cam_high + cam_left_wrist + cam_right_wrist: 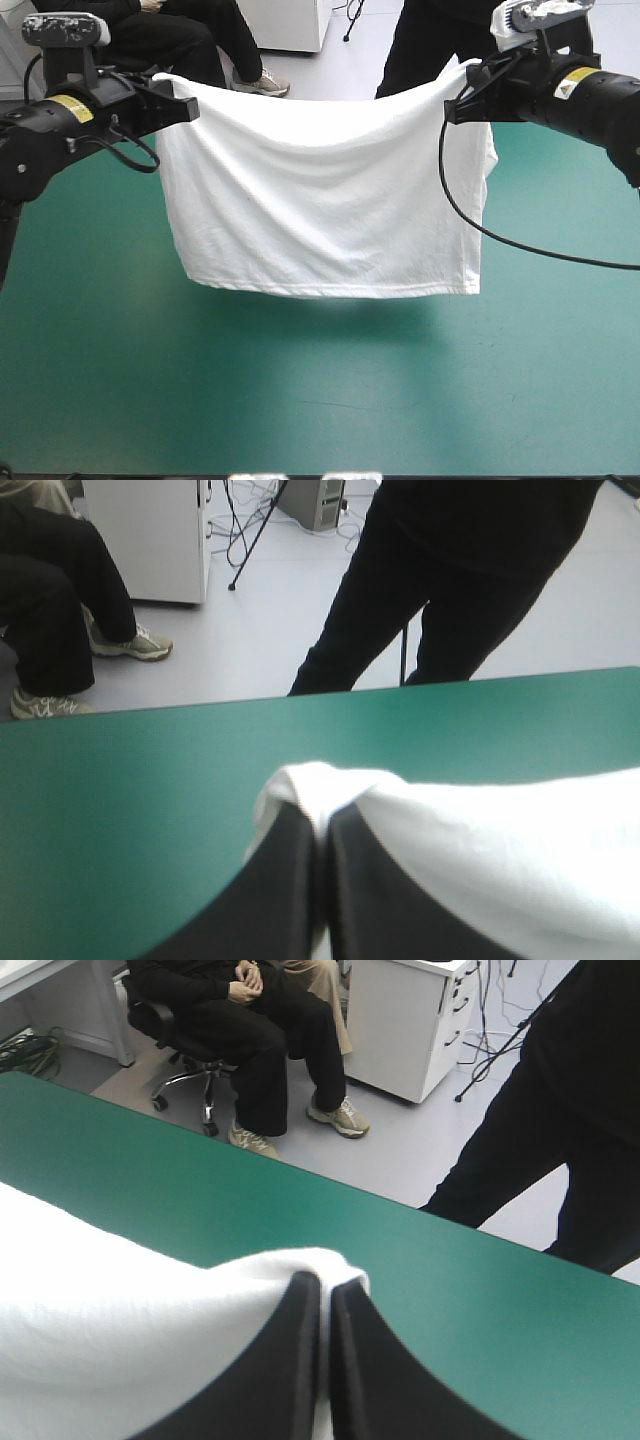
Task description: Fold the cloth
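Held the T-shirt [320, 200] off the table [300, 400] — left gripper [185, 108], right gripper [455, 105] clamped on top corners — folding mostly undone.

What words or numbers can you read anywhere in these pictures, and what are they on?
No text here can be read.
The left arm's yellow label: dark marks, too small to read.
The right arm's yellow label: dark marks, too small to read.
The T-shirt: plain white, no print showing.
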Robot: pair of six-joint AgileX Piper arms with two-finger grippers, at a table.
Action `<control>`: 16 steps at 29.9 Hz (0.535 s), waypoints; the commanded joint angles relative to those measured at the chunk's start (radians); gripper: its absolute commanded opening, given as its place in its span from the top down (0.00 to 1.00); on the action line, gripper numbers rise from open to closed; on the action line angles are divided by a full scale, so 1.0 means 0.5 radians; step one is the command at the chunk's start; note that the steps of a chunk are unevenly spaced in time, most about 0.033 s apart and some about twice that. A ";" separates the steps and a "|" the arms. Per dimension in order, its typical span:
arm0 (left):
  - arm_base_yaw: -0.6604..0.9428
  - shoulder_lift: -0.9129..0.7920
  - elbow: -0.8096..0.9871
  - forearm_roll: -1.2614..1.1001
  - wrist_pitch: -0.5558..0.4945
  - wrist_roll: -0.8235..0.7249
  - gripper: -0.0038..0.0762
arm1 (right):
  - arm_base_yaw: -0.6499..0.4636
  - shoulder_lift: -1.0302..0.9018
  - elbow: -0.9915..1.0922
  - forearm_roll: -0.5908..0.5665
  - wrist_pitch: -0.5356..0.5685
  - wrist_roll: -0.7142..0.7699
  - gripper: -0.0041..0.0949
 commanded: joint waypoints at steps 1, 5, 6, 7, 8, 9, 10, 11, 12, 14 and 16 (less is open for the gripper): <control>-0.004 0.032 -0.058 -0.009 -0.416 -0.019 0.97 | -0.016 0.042 -0.082 -0.125 -0.351 0.025 0.98; 0.004 0.124 -0.068 -0.017 -0.703 -0.019 0.97 | -0.079 0.251 -0.324 -0.148 -0.377 0.041 0.98; 0.004 0.145 -0.086 -0.017 -0.754 -0.019 0.97 | -0.095 0.310 -0.430 -0.142 -0.358 0.037 0.98; 0.004 0.164 -0.104 -0.017 -0.785 -0.019 0.97 | -0.105 0.357 -0.483 -0.142 -0.335 0.037 0.98; 0.004 0.183 -0.124 -0.017 -0.807 -0.019 0.97 | -0.110 0.420 -0.580 -0.142 -0.298 0.016 0.98; 0.004 0.217 -0.150 -0.013 -0.824 -0.008 0.97 | -0.115 0.458 -0.630 -0.142 -0.275 0.011 0.98; 0.004 0.242 -0.159 -0.008 -0.831 0.000 0.97 | -0.115 0.498 -0.670 -0.142 -0.264 0.011 0.98; 0.019 0.274 -0.164 -0.008 -0.836 -0.004 0.97 | -0.115 0.529 -0.684 -0.137 -0.255 0.006 0.98; 0.034 0.313 -0.164 -0.008 -0.832 -0.004 0.97 | -0.115 0.551 -0.684 -0.137 -0.237 -0.011 0.98; 0.065 0.403 -0.164 -0.036 -0.762 -0.014 0.97 | -0.115 0.618 -0.663 -0.124 -0.170 -0.026 0.98; 0.091 0.478 -0.164 -0.086 -0.650 -0.015 0.97 | -0.115 0.681 -0.618 -0.120 -0.133 -0.026 0.98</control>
